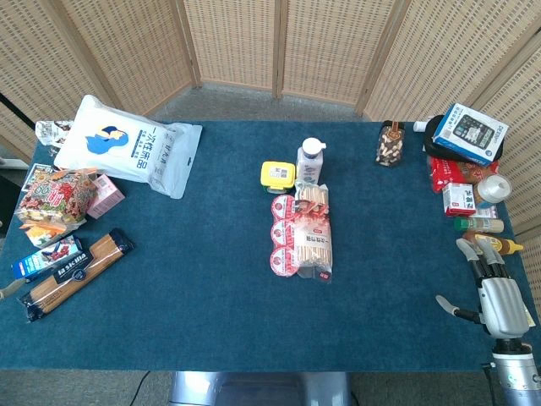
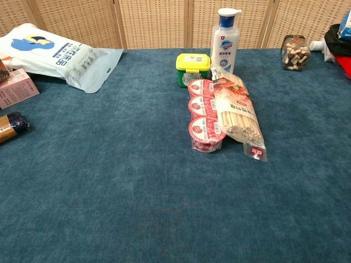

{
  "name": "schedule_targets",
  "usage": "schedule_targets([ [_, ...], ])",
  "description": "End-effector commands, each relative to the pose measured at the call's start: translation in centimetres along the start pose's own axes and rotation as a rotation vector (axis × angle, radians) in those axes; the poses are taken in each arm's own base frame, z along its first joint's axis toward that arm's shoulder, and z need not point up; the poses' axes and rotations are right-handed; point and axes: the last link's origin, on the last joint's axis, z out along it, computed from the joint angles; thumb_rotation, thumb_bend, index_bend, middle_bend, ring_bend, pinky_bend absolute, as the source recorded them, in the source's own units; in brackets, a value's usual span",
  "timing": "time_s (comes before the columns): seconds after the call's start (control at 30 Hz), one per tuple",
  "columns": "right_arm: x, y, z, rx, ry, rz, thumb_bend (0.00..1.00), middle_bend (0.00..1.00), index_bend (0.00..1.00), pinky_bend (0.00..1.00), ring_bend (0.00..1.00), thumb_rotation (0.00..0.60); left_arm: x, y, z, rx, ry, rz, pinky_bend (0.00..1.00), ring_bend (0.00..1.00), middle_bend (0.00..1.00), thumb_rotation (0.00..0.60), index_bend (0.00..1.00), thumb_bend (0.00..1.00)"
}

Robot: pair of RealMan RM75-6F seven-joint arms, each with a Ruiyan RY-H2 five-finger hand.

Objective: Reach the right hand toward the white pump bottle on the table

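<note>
The white pump bottle (image 1: pixel 310 161) with a blue label stands upright near the middle of the table's far half; the chest view shows the bottle (image 2: pixel 227 36) at the top centre. My right hand (image 1: pixel 488 288) hovers at the table's right front corner, far right of the bottle, fingers spread and holding nothing. It shows only in the head view. Of my left hand only a fingertip shows, at the head view's left edge.
A yellow-lidded tub (image 1: pixel 277 176) sits left of the bottle; a pack of red cups (image 1: pixel 287 234) and a bag of chopsticks lie in front. A nut jar (image 1: pixel 390 144) and boxes and sauce bottles (image 1: pixel 473 190) crowd the right edge. A white bag (image 1: pixel 131 144) and snacks lie left.
</note>
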Motion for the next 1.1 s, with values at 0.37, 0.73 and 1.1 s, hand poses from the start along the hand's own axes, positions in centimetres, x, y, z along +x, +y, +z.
schedule_targets([
  [0.37,-0.7,0.0,1.4,-0.009,-0.033,0.069,0.03,0.00,0.00,0.00,0.00,0.600,-0.4,0.1,0.1,0.001,-0.019,-0.001,0.00,0.00,0.00,0.600,0.20,0.00],
  [0.73,-3.2,-1.3,8.1,0.003,-0.131,0.259,0.03,0.00,0.00,0.00,0.00,0.600,-1.1,-0.1,0.6,0.021,-0.051,-0.006,0.00,0.00,0.00,0.600,0.20,0.00],
  [1.1,-5.4,-4.2,14.9,0.002,-0.185,0.359,0.03,0.00,0.00,0.00,0.00,0.600,-1.1,0.8,1.5,0.009,-0.078,-0.041,0.00,0.00,0.00,0.600,0.20,0.00],
])
